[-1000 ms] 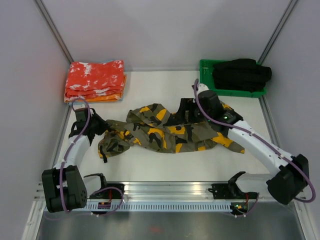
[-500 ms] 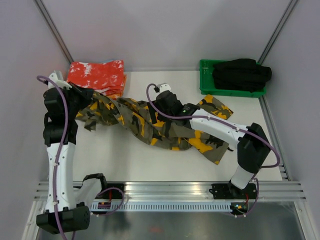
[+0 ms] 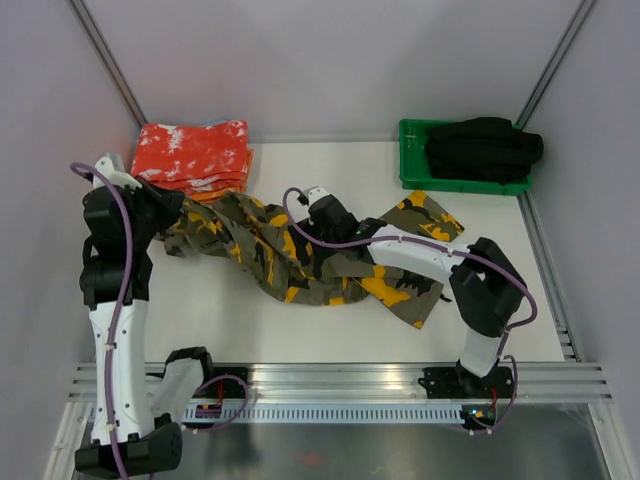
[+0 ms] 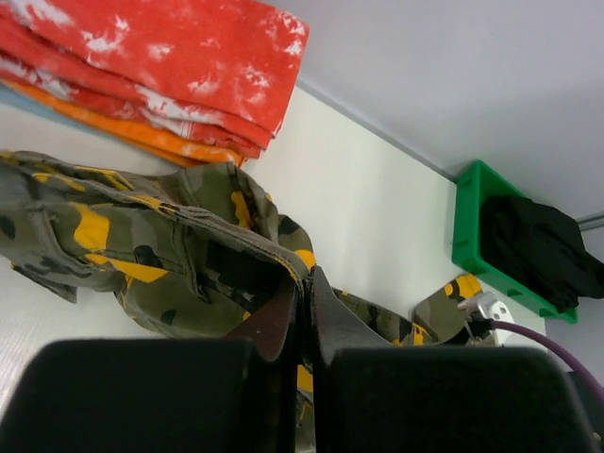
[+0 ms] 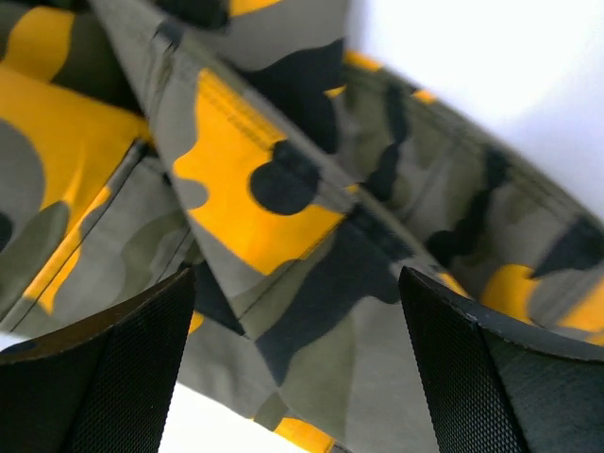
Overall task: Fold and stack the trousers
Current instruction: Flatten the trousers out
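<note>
The camouflage trousers (image 3: 270, 250) lie crumpled and stretched across the table, from the left wall toward the green tray. My left gripper (image 3: 172, 208) is at their left end, shut on a hem edge; in the left wrist view the fingertips (image 4: 304, 294) pinch a fold of the trousers (image 4: 142, 255). My right gripper (image 3: 312, 232) hovers over the middle of the garment. In the right wrist view its jaws (image 5: 297, 373) stand wide open, with the trousers (image 5: 283, 189) close below and nothing between the pads.
A folded stack of red-orange speckled cloths (image 3: 190, 160) lies at the back left, just behind my left gripper. A green tray (image 3: 412, 160) at the back right holds a black garment (image 3: 482, 148). Walls close in on the left, right and back.
My left gripper closed on the trousers' left end and pulled it up and left toward the red-orange stack. My right arm moved slightly left and down over the middle of the garment.
</note>
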`<state>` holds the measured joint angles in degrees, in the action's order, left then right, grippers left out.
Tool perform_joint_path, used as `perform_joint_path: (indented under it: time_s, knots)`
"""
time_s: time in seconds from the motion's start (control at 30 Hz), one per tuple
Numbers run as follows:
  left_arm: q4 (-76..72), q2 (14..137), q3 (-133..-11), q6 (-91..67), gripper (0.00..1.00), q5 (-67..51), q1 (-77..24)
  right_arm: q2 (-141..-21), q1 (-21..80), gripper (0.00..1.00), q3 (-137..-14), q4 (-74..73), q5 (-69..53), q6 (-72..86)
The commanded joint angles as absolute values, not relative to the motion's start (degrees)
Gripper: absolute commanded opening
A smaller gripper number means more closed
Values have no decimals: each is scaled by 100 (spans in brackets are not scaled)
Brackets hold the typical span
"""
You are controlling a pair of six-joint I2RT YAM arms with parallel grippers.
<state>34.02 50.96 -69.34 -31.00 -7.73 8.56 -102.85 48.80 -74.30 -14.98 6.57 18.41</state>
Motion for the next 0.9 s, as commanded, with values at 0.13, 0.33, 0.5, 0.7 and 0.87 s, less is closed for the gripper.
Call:
perform_joint_path:
  time_s: [0.13, 0.33, 0.5, 0.7, 0.87]
  knots:
    - [3857, 4009, -5977, -3665, 2, -319, 861, -10818, 4895, 97, -7462, -1142, -203, 1381]
    - [4614, 3832, -6222, -3542, 2, 140, 861, -11109, 4887, 72, -7506, -1336, 649, 1266]
    - [5097, 3718, -6100, -3682, 2, 62, 861, -11048, 4799, 0, -7681, -1713, 1774, 1318]
    - [5660, 3333, -5425, -4148, 2, -359, 861, -10513, 4044, 0, -8542, -2249, 1828, 1136]
    - [5967, 3059, -4616, -4789, 2, -624, 852, -10643, 3701, 0, -9772, -2469, 1749, 475]
